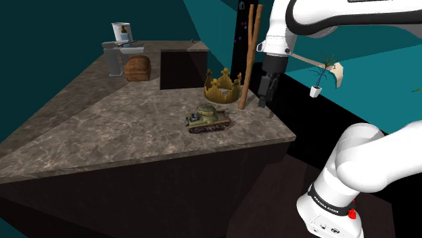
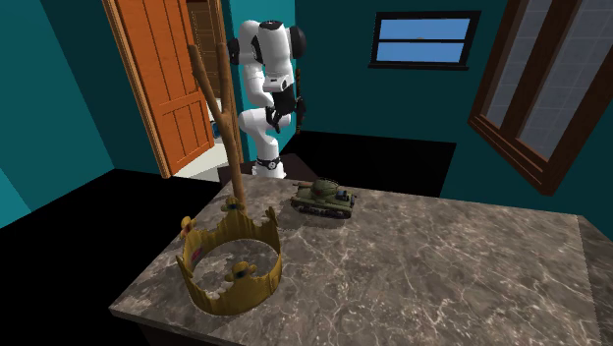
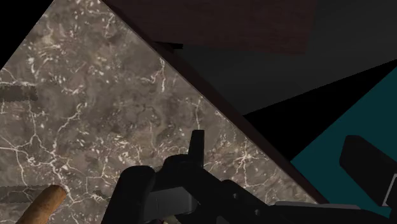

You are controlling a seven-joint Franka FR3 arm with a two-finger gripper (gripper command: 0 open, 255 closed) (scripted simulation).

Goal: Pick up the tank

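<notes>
You are seeing a gold crown (image 1: 223, 86) sitting on the marble counter (image 1: 122, 132), a forked wooden stick (image 1: 249, 64) standing just beside it, a brown loaf (image 1: 137, 68) lying well apart.

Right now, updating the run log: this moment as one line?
gripper: open, empty, near counter edge | tank: upright on counter, untouched | crown: near tank, apart

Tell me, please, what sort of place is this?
Probably a room in a house: a marble-patterned counter, an orange panelled door and a window set in dark teal walls.
</notes>
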